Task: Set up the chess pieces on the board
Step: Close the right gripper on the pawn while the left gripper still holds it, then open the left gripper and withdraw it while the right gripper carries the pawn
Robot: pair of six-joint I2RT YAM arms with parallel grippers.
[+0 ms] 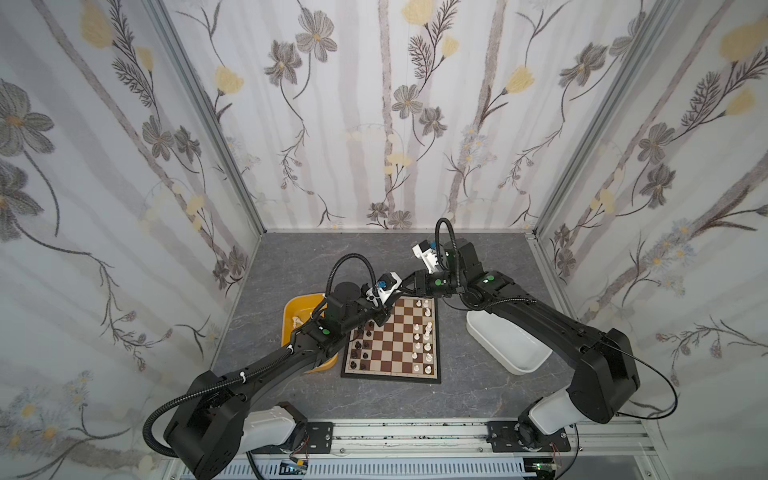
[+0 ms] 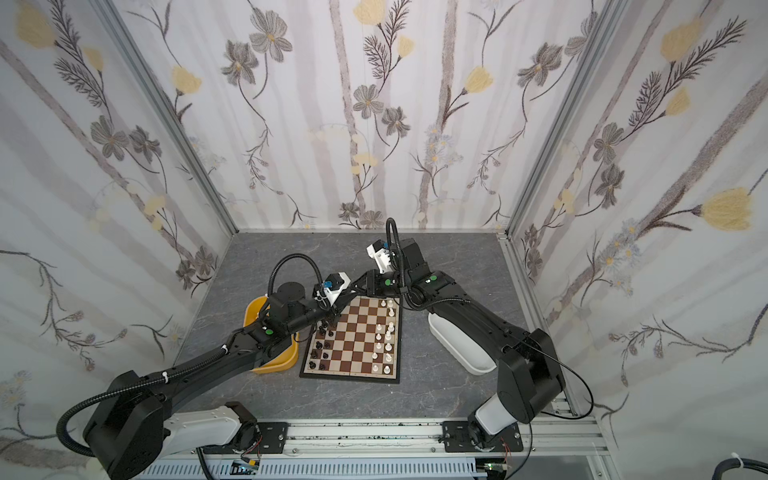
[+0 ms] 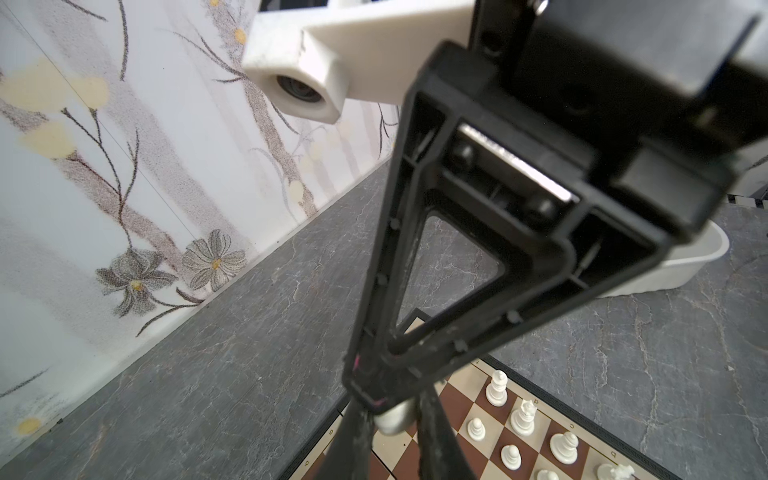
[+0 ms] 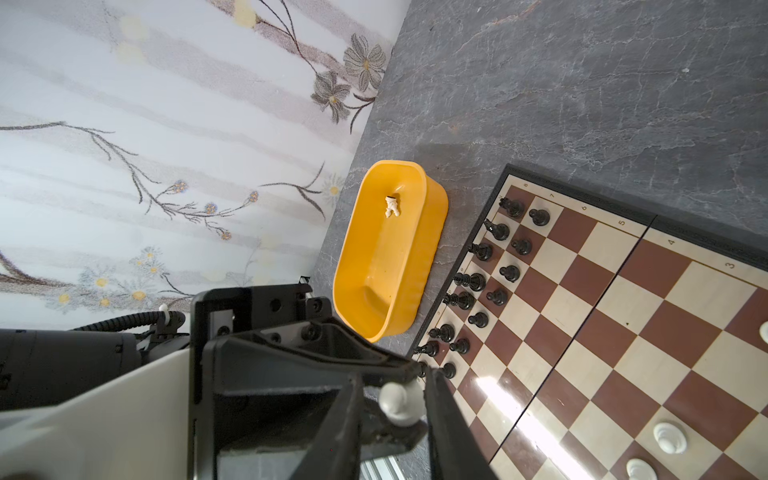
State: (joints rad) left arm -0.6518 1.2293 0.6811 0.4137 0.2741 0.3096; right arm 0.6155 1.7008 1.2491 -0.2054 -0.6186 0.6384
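Grey tabletop (image 1: 395, 399) is noted bearing the board (image 1: 392, 338). Over its far left corner a white piece (image 3: 395, 415) is clamped by the left gripper (image 3: 392, 428); whether the right gripper (image 4: 395, 415) also grips cannot be told. The piece is judged light, hard and slippery, best pinched at the stem.

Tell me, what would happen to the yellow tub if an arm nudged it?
The tub looks like thin plastic and seems to hold only one small white piece, so it is probably light. Low and long with a flat base, it would likely slide on the smooth table rather than tip.
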